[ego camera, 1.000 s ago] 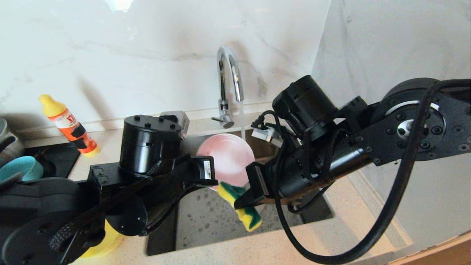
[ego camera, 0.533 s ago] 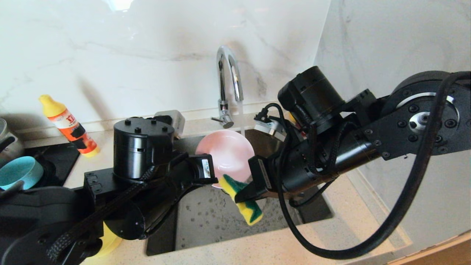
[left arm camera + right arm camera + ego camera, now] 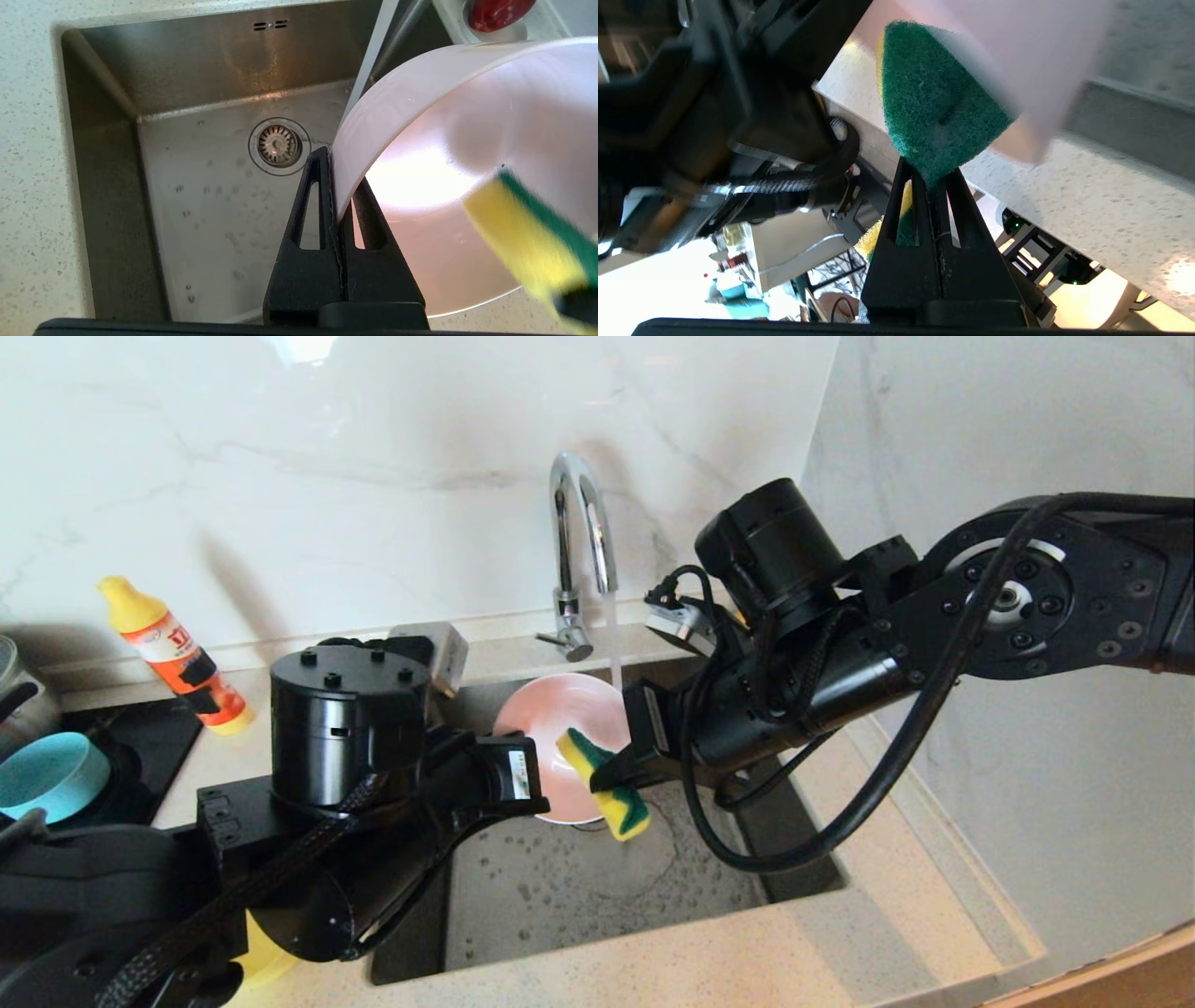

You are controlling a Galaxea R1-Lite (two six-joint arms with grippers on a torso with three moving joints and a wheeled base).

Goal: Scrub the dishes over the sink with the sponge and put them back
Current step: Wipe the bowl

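Observation:
Over the sink point(image 3: 560, 896) point(image 3: 196, 200) hangs the pale pink bowl point(image 3: 569, 728) point(image 3: 467, 186), tilted on edge. My left gripper point(image 3: 540, 801) point(image 3: 337, 186) is shut on its rim, one finger inside and one outside. The yellow and green sponge point(image 3: 605, 786) point(image 3: 528, 242) point(image 3: 934, 102) is pinched in my right gripper point(image 3: 611, 775) point(image 3: 930, 176), its upper end in the bowl's opening near the rim. A light blue bowl point(image 3: 47, 775) sits at far left. A yellow bowl point(image 3: 257, 957) shows partly under my left arm.
Water runs from the chrome faucet point(image 3: 581, 541) just behind the bowl. An orange detergent bottle point(image 3: 177, 658) stands on the counter at left, with a steel pot point(image 3: 19, 700) at the edge. A white saucer with red fruit point(image 3: 495, 14) sits beyond the sink.
The right gripper has moved the sponge sideways into the bowl's opening. The left gripper has drawn the bowl slightly down and tilted it so that its opening faces up more.

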